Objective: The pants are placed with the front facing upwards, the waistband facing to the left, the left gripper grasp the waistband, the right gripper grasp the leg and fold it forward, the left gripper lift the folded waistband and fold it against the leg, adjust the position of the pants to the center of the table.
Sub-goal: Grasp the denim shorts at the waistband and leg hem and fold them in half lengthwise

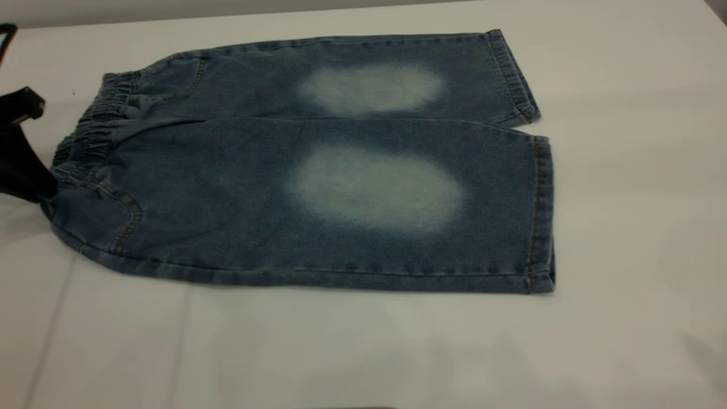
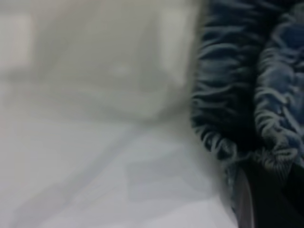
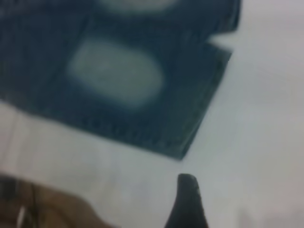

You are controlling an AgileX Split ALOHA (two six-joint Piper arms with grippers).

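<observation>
Pants flat, front up, waistband left; left gripper at the waistband, right gripper off the cloth.

Near edge: right gripper (image 3: 187,199) hangs over bare table (image 1: 363,352), near the pants' (image 1: 341,187) near-right leg hem and apart from it; only one fingertip shows, so its opening cannot be told. Pants look like soft, limp denim of moderate weight, likely to drape and sag; the thick hem and gathered waistband (image 1: 93,133) should give the firmest holds. Left gripper (image 1: 23,165) is low at the waistband's near-left end, touching the ruffles; it is clamped on the cloth.
</observation>
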